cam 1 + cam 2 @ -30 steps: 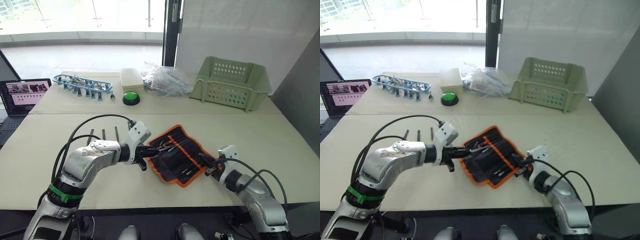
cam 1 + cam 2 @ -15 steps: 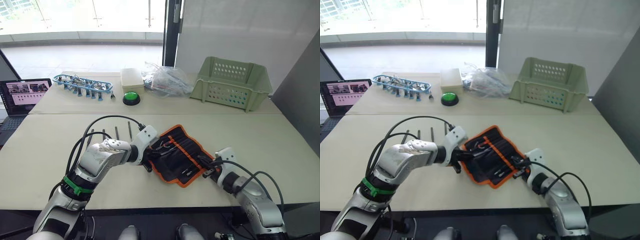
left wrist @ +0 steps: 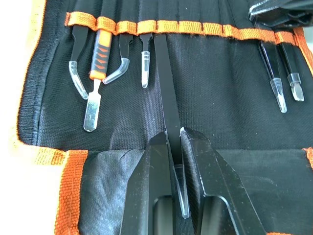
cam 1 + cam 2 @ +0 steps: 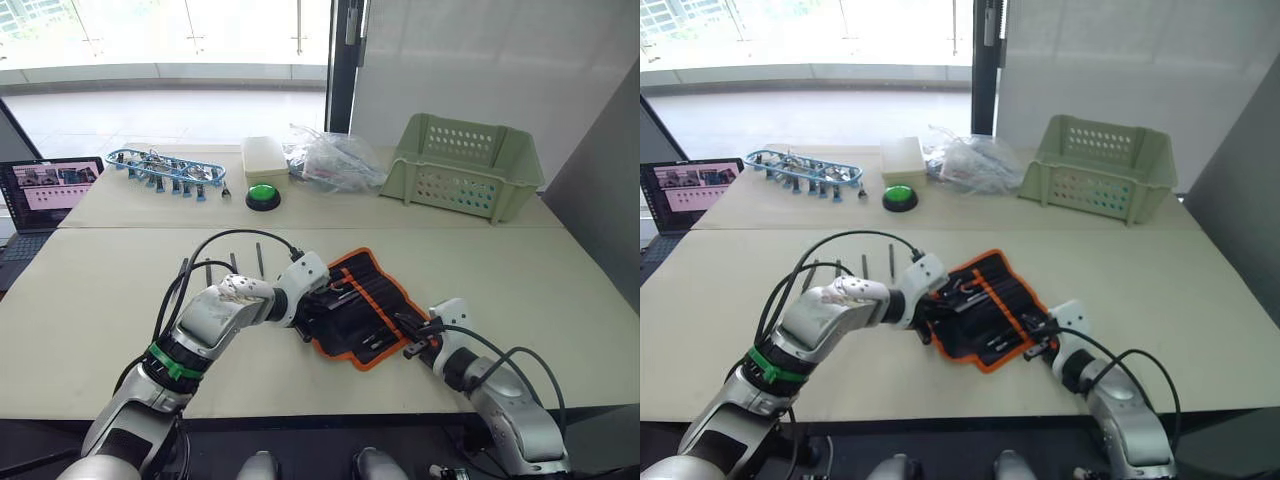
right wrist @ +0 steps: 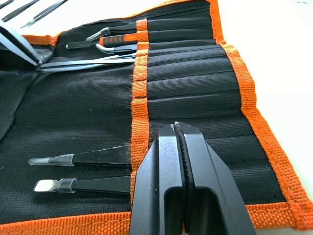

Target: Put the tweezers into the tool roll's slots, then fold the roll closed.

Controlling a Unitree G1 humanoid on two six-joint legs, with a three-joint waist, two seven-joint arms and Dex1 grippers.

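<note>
- The right gripper (image 5: 182, 142) is seen with its two black fingers pressed together on the black fabric tool roll with orange edging (image 4: 362, 310), pinning its near right part to the table.
- The left gripper (image 3: 174, 143) is clamped on one slim black metal tweezer (image 3: 165, 93); the tweezer's far end is hidden inside a slot under the orange centre stripe.
- Loose black tweezers (image 4: 258, 258) are laid on the beige table (image 4: 560, 290) beyond the left arm, partly hidden by cables.
- Bare tabletop is left on the roll's right side.

You can read no text, label, brand or number on anything in these views.
</note>
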